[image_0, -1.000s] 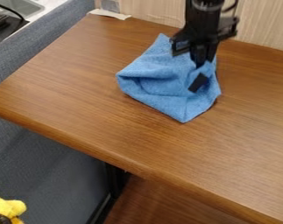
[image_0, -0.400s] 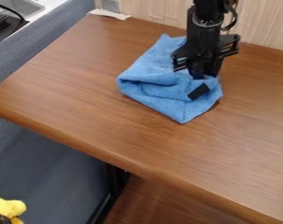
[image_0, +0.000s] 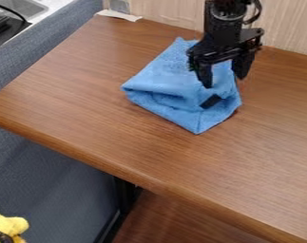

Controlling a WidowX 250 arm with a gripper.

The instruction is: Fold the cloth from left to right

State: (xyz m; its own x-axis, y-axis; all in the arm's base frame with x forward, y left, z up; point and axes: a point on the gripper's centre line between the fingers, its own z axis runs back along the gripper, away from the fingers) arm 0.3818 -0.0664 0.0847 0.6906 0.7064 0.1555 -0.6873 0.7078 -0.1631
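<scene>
Camera view: I am looking down at a slant on the wooden table, with the arm coming in from the top edge, its upper part being cut off there. The black gripper is hanging over the right part of the cloth and is hiding part of its upper right side. I am seeing its two fingers standing wide apart, with blue fabric showing between them. Whether either tip is touching the cloth, I am not managing to tell. The folds are hiding their inner layers from me, and the black patch near the right side is lying partly in shadow. The yellow thing at the lower left is running out of view.

The cloth is lying rumpled on the table's far half, one corner pointing up the view and another pointing down. Its slightly longer axis is running across the view, dipping a little toward the right.
</scene>
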